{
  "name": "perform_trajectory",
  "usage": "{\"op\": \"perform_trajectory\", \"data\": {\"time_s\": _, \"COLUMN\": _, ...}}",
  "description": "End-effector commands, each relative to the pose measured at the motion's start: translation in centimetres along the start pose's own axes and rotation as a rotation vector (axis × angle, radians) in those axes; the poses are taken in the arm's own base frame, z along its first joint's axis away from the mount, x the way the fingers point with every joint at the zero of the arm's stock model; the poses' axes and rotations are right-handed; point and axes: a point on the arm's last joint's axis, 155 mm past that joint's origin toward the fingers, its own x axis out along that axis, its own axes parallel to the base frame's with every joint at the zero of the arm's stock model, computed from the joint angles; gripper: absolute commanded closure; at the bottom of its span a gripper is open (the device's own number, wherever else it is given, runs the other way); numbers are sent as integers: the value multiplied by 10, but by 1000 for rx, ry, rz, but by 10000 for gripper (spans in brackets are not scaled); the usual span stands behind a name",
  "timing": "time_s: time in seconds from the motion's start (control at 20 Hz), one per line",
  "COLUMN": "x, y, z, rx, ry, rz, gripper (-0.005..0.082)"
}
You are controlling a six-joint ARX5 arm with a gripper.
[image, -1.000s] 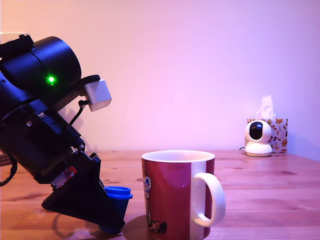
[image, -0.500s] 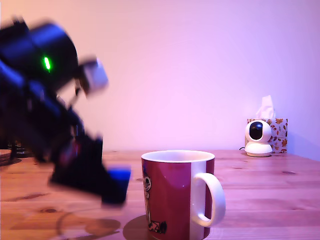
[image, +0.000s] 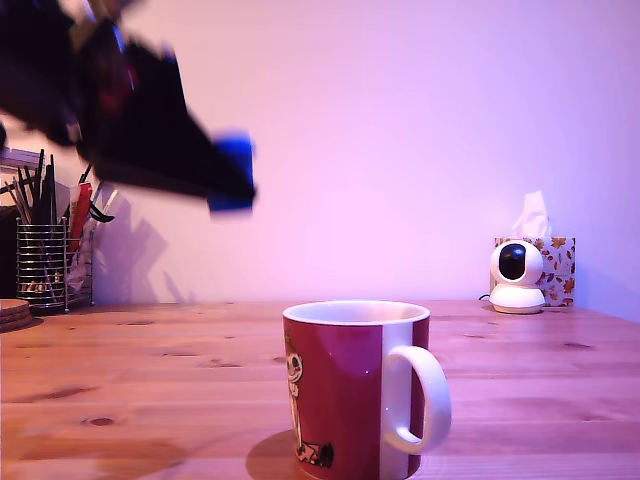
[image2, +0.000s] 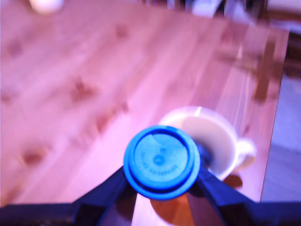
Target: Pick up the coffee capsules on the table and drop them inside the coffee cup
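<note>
While the arm hangs blurred high at the exterior view's left, its jaws (image: 232, 180) are clenched on the blue capsule (image: 231, 172), which sits well above the desk (image: 180, 370) and up and to the left of the coffee cup (image: 350, 385). Below the arm, at the far left edge of that view, a wire pen holder (image: 40, 262) with dark pens and a red item stands on the desk against the wall, and a low round wooden piece (image: 14, 313) lies just in front of it.

From the wrist view, the blue capsule (image2: 161, 161) shows its flat round rimmed top to the camera, with one dark finger (image2: 110, 188) pressing on each side of it; the cup (image2: 209, 141) appears beyond it, lower down, its white inside and white handle visible. The desk (image2: 84, 94) there shows pale grain and dark knots.

Further right in the exterior view, the dark red cup stands upright near the camera, with a white vertical stripe, a cartoon print on its left side and its white handle turned to the right. At the far right, a small white camera (image: 517, 275) with a dark round face sits on the desk, just in front of a patterned tissue box (image: 558, 265).
</note>
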Motion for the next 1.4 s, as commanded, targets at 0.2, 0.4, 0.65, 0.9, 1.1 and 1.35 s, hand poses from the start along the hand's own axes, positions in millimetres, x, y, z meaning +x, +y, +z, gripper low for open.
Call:
{"op": "perform_trajectory", "data": {"time_s": 0.2, "x": 1, "y": -6, "z": 5, "rx": -22, "ry": -17, "rz": -15, "gripper": 570}}
{"op": "perform_trajectory", "data": {"time_s": 0.4, "x": 2, "y": -6, "z": 15, "rx": -57, "ry": -33, "rz": -19, "gripper": 570}}
{"op": "perform_trajectory", "data": {"time_s": 0.65, "x": 15, "y": -11, "z": 28, "rx": -65, "ry": 27, "rz": -59, "gripper": 569}}
{"op": "perform_trajectory", "data": {"time_s": 0.9, "x": 28, "y": -18, "z": 29, "rx": -98, "ry": 155, "rz": -103, "gripper": 569}}
{"op": "perform_trajectory", "data": {"time_s": 1.1, "x": 44, "y": -27, "z": 17, "rx": -105, "ry": 238, "rz": -140, "gripper": 569}}
{"op": "perform_trajectory", "data": {"time_s": 1.35, "x": 59, "y": -32, "z": -10, "rx": -128, "ry": 326, "rz": -159, "gripper": 569}}
